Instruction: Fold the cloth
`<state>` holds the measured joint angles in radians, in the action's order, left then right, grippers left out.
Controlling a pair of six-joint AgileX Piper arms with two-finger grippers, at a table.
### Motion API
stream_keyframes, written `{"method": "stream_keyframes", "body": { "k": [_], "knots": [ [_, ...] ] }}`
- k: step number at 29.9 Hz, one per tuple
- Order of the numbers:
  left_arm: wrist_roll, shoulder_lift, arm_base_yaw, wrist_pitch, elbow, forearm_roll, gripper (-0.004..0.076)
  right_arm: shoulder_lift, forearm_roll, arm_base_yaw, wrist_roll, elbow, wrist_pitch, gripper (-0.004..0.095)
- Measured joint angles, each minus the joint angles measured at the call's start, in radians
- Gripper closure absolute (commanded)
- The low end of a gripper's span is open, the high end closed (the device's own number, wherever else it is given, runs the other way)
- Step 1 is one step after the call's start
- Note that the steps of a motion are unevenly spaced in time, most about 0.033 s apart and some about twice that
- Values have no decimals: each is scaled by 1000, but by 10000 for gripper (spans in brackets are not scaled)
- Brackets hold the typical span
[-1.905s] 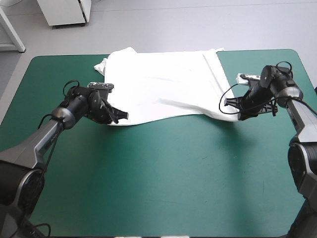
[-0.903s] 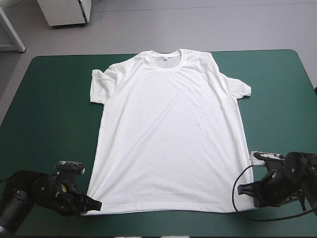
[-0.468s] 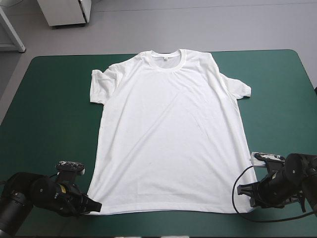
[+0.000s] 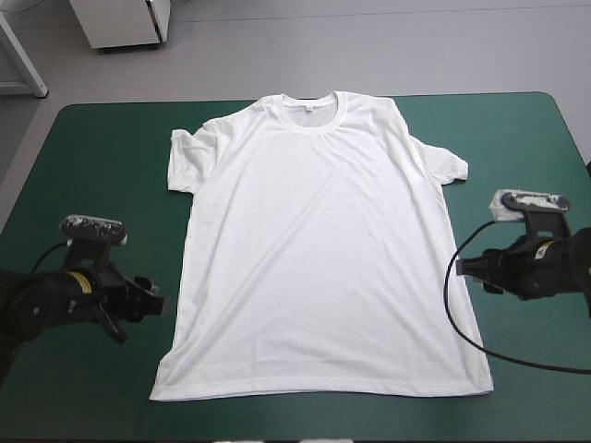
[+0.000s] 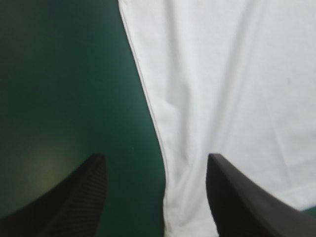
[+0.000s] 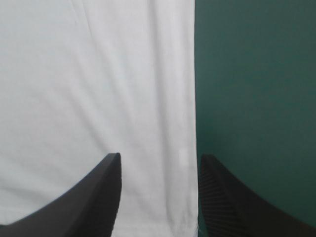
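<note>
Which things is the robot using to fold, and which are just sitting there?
For the job: the T-shirt, spread flat; the left gripper, jaws open at one side edge; the right gripper, jaws open at the other side edge.
Just there: the teal-green cover underneath.

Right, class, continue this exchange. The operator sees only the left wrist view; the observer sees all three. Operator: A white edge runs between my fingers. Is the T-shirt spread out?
Observer: Yes. The T-shirt lies flat, collar toward the far edge of the table.
Operator: Where is the other arm?
Observer: The right gripper is open at the opposite side edge, across from your left gripper.
Operator: Any untidy part?
Observer: The sleeve on your side is rumpled.
</note>
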<state>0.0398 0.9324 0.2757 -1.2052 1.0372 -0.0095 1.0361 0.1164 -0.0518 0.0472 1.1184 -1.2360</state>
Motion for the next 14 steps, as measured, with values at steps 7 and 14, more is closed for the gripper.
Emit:
{"method": "stream_keyframes", "body": {
  "k": [7,14],
  "knots": [
    [0,284,0,88,202,99,283,81,-11,0,0,187,-10,461],
    [0,631,0,125,403,124,283,126,-11,0,0,212,-10,461]
  ]
}}
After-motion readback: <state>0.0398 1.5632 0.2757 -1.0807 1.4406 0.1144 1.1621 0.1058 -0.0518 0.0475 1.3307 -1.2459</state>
